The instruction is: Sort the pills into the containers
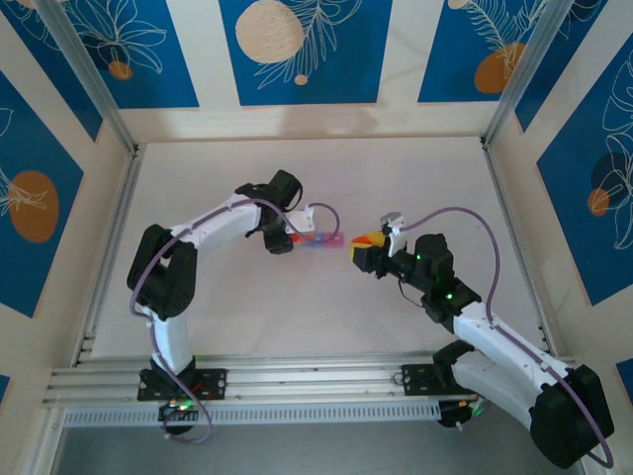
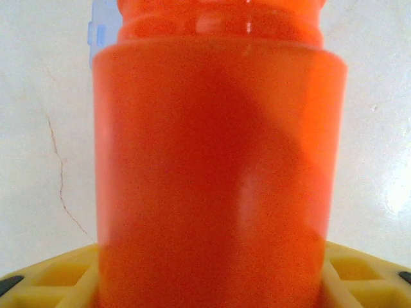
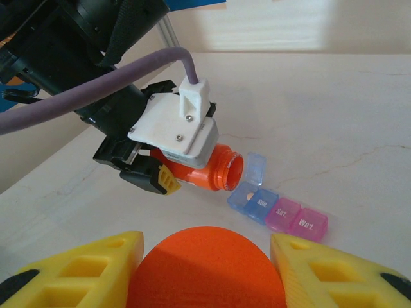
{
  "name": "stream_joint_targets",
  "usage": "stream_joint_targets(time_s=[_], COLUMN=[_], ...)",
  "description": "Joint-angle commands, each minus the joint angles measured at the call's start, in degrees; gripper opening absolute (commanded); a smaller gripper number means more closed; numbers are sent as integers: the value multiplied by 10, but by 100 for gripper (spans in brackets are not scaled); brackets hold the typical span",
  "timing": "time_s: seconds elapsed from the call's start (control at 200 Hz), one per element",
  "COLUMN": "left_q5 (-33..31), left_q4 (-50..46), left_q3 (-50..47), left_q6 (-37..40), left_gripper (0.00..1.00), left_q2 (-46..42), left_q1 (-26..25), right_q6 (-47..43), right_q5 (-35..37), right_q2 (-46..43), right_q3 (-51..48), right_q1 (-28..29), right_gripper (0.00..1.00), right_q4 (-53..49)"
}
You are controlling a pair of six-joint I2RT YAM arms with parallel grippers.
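Two yellow fingers of the right gripper (image 3: 205,247) are nearest, pinching a round orange cap (image 3: 205,279) between them. Just past it, near the middle of the table (image 3: 334,109), lies the pill box (image 3: 279,212), a strip of joined sections, blue at one end and pink at the other. The end blue section (image 3: 240,196) has its lid (image 3: 257,168) flipped up; the others are closed, with day names printed on top. I cannot tell what lies inside. Beyond, the left gripper (image 2: 209,279) clamps an orange bottle (image 3: 215,170), tipped over, its open mouth just beside that open section.
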Motion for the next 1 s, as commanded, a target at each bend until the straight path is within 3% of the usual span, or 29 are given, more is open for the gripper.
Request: stream_joint_targets(time_s=[0.0,0.995], left_q5=[-14,-149], left_q4=[-27,-14], left_q3=[23,24], left_q6=[21,71], left_gripper=[0,0], left_q2=[15,54], left_q1=[-5,-44], right_q6=[9,12], right_q5=[9,3], right_q2=[-6,-13], right_q3=[-5,-6], right_q1=[-3,-4], right_gripper=[30,30], right_q4=[6,1])
